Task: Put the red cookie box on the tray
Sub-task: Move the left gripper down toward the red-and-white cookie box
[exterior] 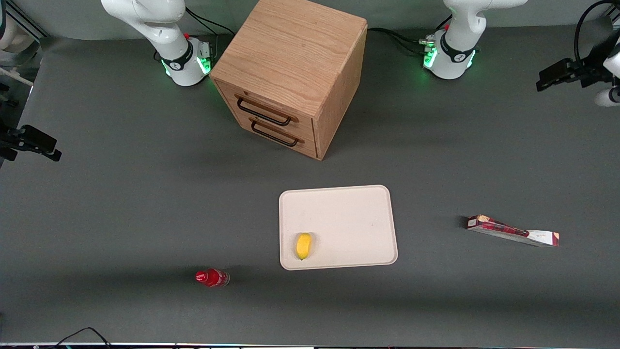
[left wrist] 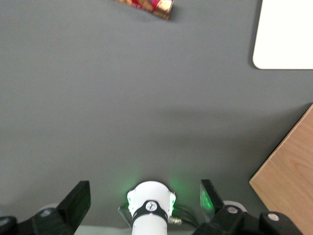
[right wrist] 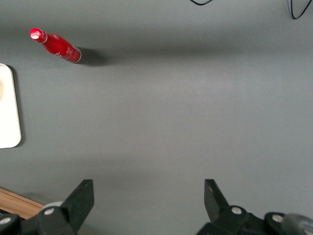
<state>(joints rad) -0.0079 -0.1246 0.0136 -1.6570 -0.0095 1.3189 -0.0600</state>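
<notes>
Red cookie box [exterior: 512,231]: flat on the table, toward the working arm's end.
Tray [exterior: 348,218]: well apart, banana [exterior: 303,245] on it.
Table [exterior: 121,203]: dark grey mat.
Gripper [left wrist: 145,198]: raised over bare table, fingers wide, holding nothing.

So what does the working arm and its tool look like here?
The arm is glossy white with a black ring band, green lights glowing at its base and black cables trailing off. The tool has two black fingers, spread open, high above the table at the working arm's end.

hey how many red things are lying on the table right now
2. The red cookie box lies toward the working arm's end, beside the tray. A small red bottle lies toward the parked arm's end. The gripper hangs high, open.
</notes>
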